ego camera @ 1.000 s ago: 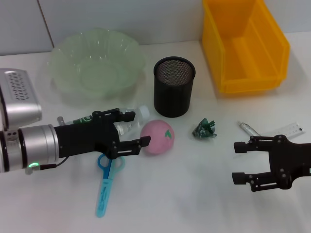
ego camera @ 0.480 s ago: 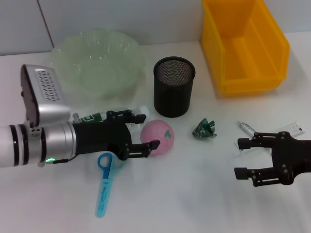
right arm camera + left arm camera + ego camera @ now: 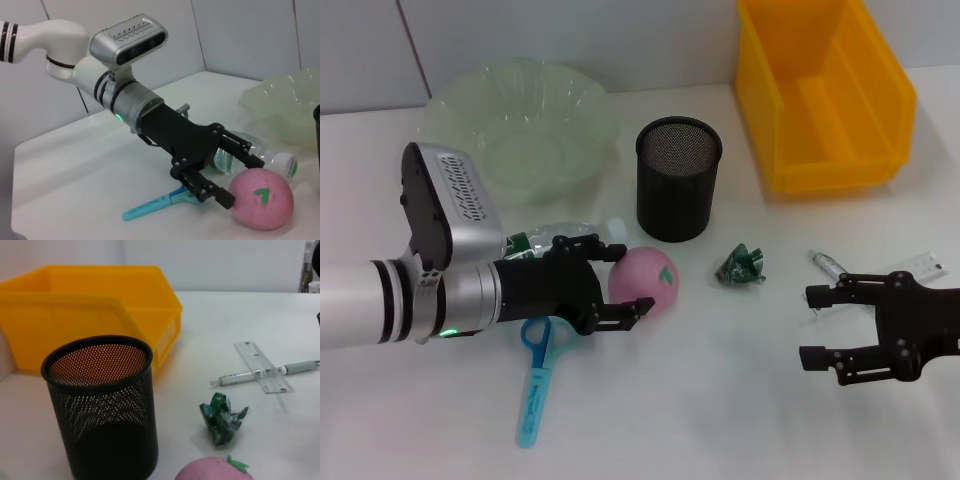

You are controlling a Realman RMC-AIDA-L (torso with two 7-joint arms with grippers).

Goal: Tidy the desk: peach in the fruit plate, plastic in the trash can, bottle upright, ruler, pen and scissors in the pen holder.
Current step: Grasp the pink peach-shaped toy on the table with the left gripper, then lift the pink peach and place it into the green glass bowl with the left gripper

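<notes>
The pink peach point(image 3: 648, 280) lies in front of the black mesh pen holder point(image 3: 678, 180). My left gripper point(image 3: 632, 277) is open, its fingers reaching along both sides of the peach's left part; the right wrist view shows the same gripper point(image 3: 244, 182) at the peach point(image 3: 263, 201). The bottle point(image 3: 590, 232) lies on its side just behind that gripper. Blue scissors point(image 3: 534, 385) lie below it. The green crumpled plastic point(image 3: 742, 265) rests right of the peach. My right gripper point(image 3: 810, 325) hovers open near the pen point(image 3: 828, 265) and ruler point(image 3: 922, 266).
The pale green fruit plate point(image 3: 450, 105) stands at the back left. The yellow bin point(image 3: 860, 165) stands at the back right. In the left wrist view the pen holder point(image 3: 102, 405), plastic point(image 3: 220, 417), pen point(image 3: 260, 374) and ruler point(image 3: 262, 366) lie ahead.
My left arm has pushed rightward, so its open fingers now flank the peach. The right gripper has shifted slightly right and stays open.
</notes>
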